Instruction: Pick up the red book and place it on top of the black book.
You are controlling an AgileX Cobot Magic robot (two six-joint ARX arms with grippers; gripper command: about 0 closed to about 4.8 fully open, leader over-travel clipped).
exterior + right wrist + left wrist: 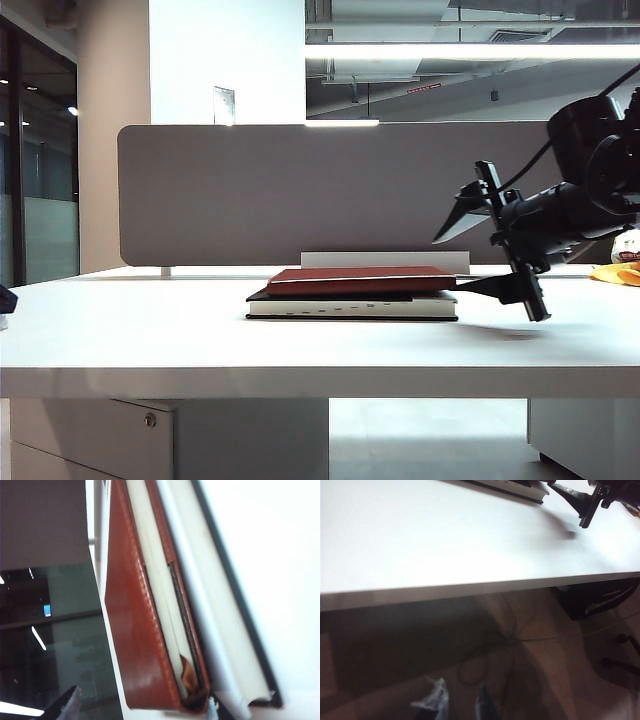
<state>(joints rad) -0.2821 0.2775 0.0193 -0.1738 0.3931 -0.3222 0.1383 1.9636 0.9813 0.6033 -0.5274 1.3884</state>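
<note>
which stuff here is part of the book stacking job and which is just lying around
Part of the job:
- red book, lying on the black book
- black book
- right gripper, jaws open beside the books

Lying about:
- grey divider panel
- yellow object at the table's right edge

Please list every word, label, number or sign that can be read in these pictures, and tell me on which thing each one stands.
No text can be read in any view.
black book: small marks along its side, too small to read.
Ceiling sign: small red strip, too blurred to read.
Wall plate: blurred, nothing legible.
red book: no printing visible.
right gripper, open beside the books: no label visible.
left gripper: no label visible.
</note>
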